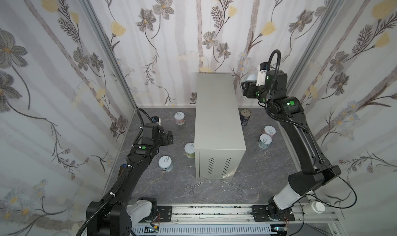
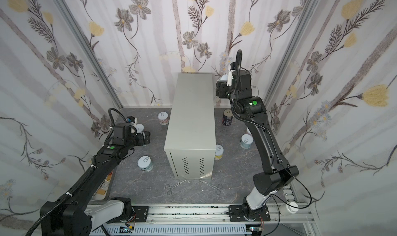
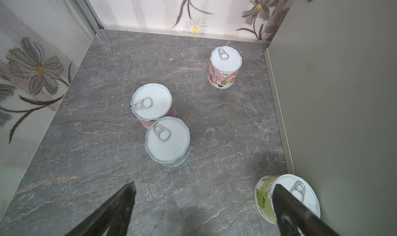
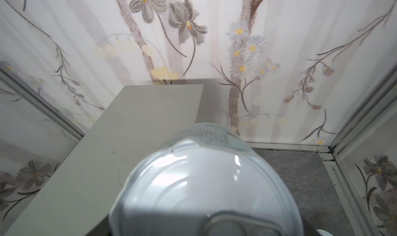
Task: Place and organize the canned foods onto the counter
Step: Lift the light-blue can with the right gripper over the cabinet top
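right gripper (image 1: 247,84) clamps a teal can (image 4: 206,181) raised beside the counter (image 1: 217,116) top's far right edge, ready to set down. left gripper (image 1: 169,137) gapes empty above floor cans (image 3: 167,141).

Ten cans (image 1: 165,163), one counter (image 1: 217,121)

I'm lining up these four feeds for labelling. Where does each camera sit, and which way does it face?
Top views: high at the front, looking down at the counter, both arms showing.
Left wrist: on the left arm, facing floor cans; open left gripper fingers show.
Right wrist: on the raised right arm, facing the countertop; held can fills it.
Shared: the green can beside the counter.
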Motion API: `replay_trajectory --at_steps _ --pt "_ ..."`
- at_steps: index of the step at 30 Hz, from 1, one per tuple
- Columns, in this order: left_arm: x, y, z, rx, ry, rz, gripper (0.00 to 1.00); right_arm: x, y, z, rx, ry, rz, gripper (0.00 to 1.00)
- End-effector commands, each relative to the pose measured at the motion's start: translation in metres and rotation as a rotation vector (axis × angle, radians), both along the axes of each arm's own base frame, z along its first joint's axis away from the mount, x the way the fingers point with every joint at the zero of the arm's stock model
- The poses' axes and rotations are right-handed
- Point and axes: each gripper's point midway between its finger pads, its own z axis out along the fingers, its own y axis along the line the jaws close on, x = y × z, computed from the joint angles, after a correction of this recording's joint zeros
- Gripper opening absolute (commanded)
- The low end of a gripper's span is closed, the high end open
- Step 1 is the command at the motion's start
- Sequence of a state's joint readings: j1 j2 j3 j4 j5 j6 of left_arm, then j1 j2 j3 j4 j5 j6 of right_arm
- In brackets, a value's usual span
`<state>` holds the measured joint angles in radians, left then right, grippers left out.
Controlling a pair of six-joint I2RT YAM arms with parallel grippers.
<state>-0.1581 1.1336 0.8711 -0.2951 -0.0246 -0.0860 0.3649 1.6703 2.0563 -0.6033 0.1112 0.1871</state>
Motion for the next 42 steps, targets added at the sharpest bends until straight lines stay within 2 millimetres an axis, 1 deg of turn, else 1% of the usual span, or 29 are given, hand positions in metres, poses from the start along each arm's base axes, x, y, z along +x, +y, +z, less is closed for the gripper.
replay_trajectory --at_steps 1,4,7,14,21,27,30,34,38,42 --pt "0.005 0.001 0.005 0.004 -0.025 0.006 1.00 0.004 0.026 0.011 -0.022 -0.047 0.071 0.51" --pt "0.004 0.001 0.005 0.004 -0.027 0.008 1.00 0.004 0.046 0.001 -0.073 -0.019 0.108 0.51" --pt "0.003 0.001 0.006 0.004 -0.033 0.006 1.00 0.002 0.059 -0.005 -0.115 -0.006 0.137 0.52" --pt "0.001 0.000 0.007 -0.004 -0.040 0.004 1.00 -0.003 0.072 -0.017 -0.181 0.023 0.171 0.54" --pt "-0.003 0.001 0.007 -0.006 -0.046 0.003 1.00 -0.002 0.084 -0.033 -0.209 0.055 0.201 0.55" --pt "-0.005 0.001 0.008 -0.011 -0.051 0.005 1.00 0.000 0.088 -0.043 -0.233 0.073 0.206 0.59" --pt "-0.006 -0.001 0.005 -0.016 -0.041 -0.002 1.00 -0.001 0.091 -0.043 -0.233 0.073 0.219 0.64" --pt "-0.007 0.000 0.007 -0.013 -0.048 -0.001 1.00 -0.001 0.092 -0.040 -0.228 0.064 0.227 0.73" --pt "-0.008 0.000 0.008 -0.015 -0.050 0.002 1.00 -0.001 0.094 -0.039 -0.222 0.060 0.236 0.79" --pt "-0.010 0.002 0.011 -0.014 -0.047 0.008 1.00 -0.001 0.095 -0.038 -0.218 0.056 0.242 0.82"
